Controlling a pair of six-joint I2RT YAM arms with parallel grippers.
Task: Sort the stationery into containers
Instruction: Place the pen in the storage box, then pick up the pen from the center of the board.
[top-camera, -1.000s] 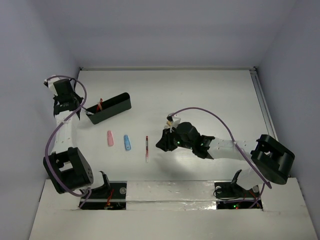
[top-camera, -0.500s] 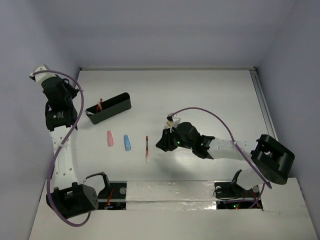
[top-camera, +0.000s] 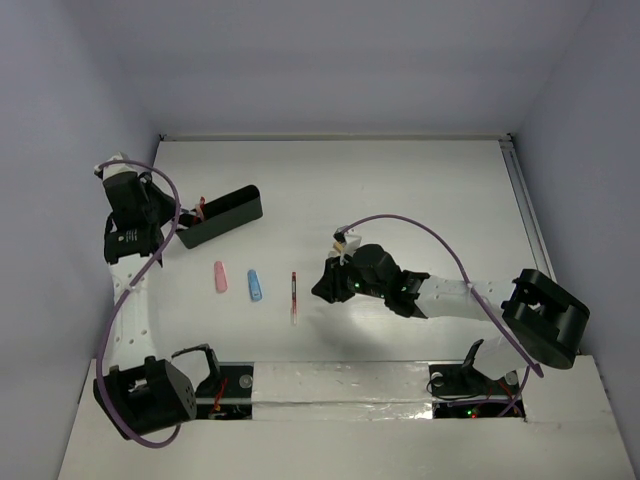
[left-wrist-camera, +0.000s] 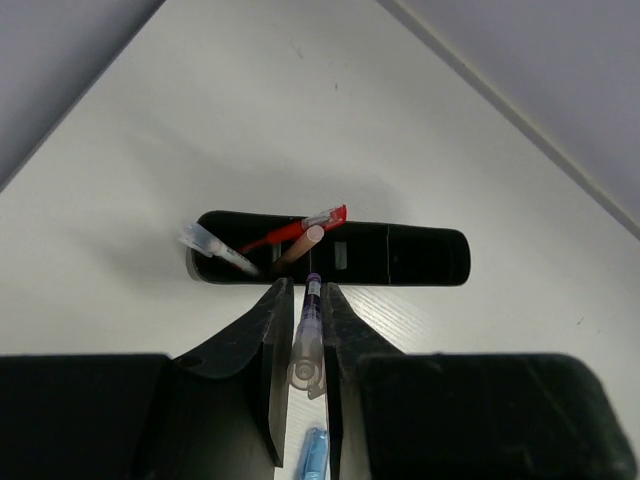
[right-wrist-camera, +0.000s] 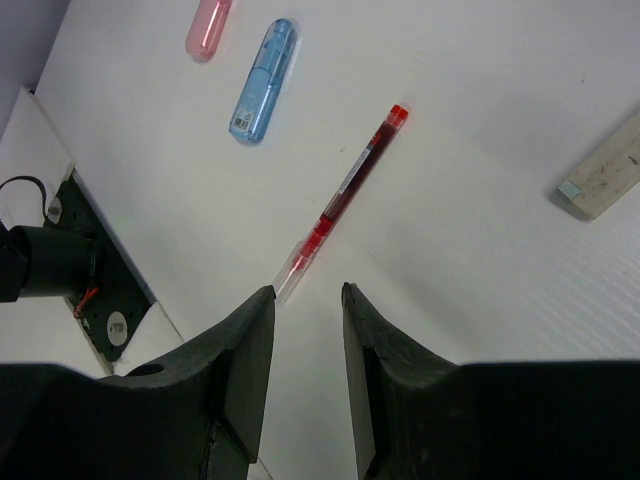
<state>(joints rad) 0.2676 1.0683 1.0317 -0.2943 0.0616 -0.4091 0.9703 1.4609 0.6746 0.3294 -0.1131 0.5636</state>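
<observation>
Two end effectors, one pen gripped

Left end effector pinches a slim clear-purple pen close to the long matte black box, where other pens lean. Right end effector, half-spread and empty, hovers over a glossy red pen on the white worktop, near a blue capsule.

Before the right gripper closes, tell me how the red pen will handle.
The red pen looks thin, round and straight, so it probably stays stiff but may roll on the table if nudged. It seems light for its length; gripped near its clear tip, where the right gripper hovers open, it could tilt.
</observation>
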